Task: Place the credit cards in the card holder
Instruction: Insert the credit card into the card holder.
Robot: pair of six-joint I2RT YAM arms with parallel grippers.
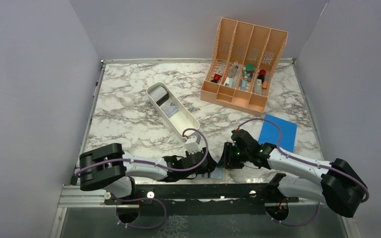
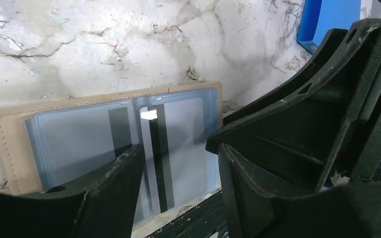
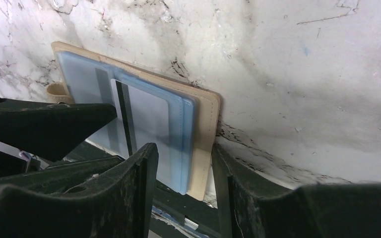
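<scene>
Open card holder [image 3: 206, 124] sits at the near table edge, between your arms. Left gripper [image 2: 173, 148] straddles the striped card [image 2: 178, 124], jaws apart, grip unclear. The card's long axis points straight ahead into the pocket. Right gripper [image 3: 183, 148] is half-open, empty, over the holder's edge.

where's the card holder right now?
The card holder lies open at the near edge of the table, centre, between the left tool and right tool; both wrist views show it close up.

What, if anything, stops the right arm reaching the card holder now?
Probably nothing, so yes: the right gripper hangs open, fingers seemingly either side of the card holder at its tan edge. The left gripper sits close alongside.
</scene>
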